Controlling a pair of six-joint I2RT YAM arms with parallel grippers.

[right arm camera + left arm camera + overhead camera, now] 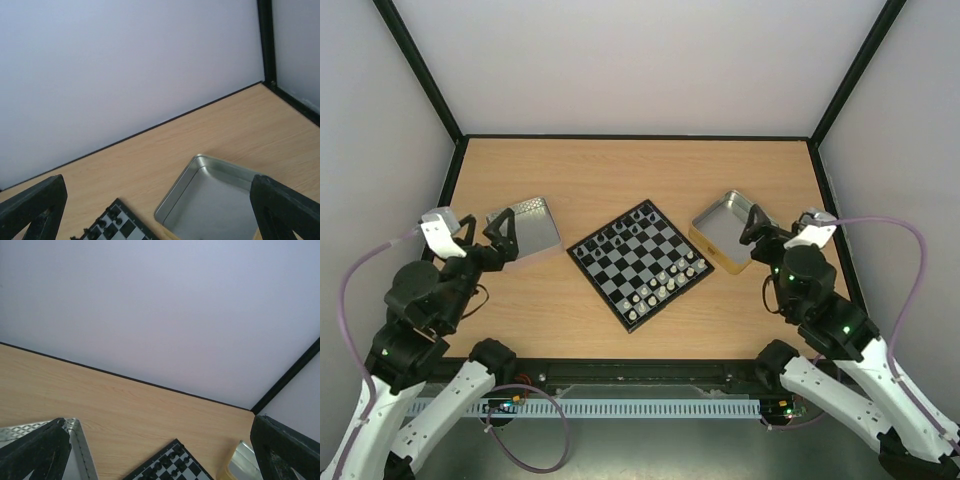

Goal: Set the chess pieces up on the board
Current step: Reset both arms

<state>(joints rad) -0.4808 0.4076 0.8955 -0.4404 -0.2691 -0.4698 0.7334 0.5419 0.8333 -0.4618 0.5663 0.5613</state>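
The left gripper (488, 232) at 9 o'clock of the board (640, 263) and the right gripper (758, 232) at 3 o'clock are wide open and empty, probably because the chess pieces (665, 283) seem arranged.

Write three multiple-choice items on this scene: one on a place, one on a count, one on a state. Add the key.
1. The board lies:
A. between the left tin and the right tin
B. inside a tin
C. against the back wall

2. Metal tins on the table:
A. one
B. two
C. four

3. The right tool is:
A. open, holding nothing
B. shut on a chess piece
C. shut on the board

Key:
1 A, the top view shows a tin on each side of the board.
2 B, only those two show.
3 A, its wrist view shows the jaws wide apart with nothing between.
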